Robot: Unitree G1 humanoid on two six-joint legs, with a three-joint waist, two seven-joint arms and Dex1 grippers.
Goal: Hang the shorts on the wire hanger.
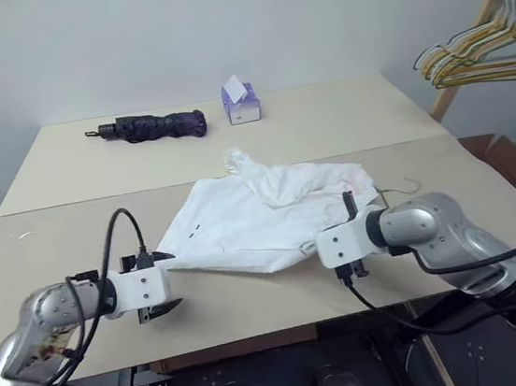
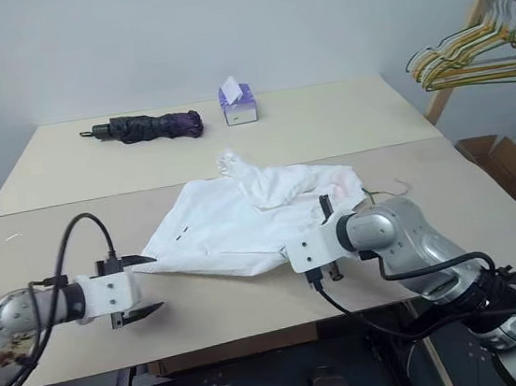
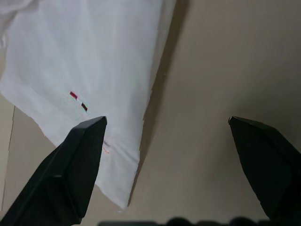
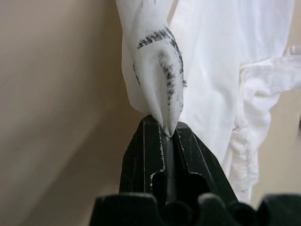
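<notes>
Right wrist view: right gripper (image 4: 165, 128) clamped tight on a pinched fold of the shorts (image 1: 265, 213), dark smudges on the cloth just above the fingertips. Shorts lie spread and wrinkled mid-table (image 1: 66, 160). Left gripper (image 1: 156, 283) at the shorts' 8 o'clock corner, fingers spread wide, grasping nothing; one finger (image 3: 77, 160) overlaps the hem near small red/dark marks. Thin string (image 1: 403, 186) peeks out at the shorts' 3 o'clock. Umbrella (image 1: 158, 126) and tissue box (image 1: 240, 104) at 12 o'clock, far edge.
</notes>
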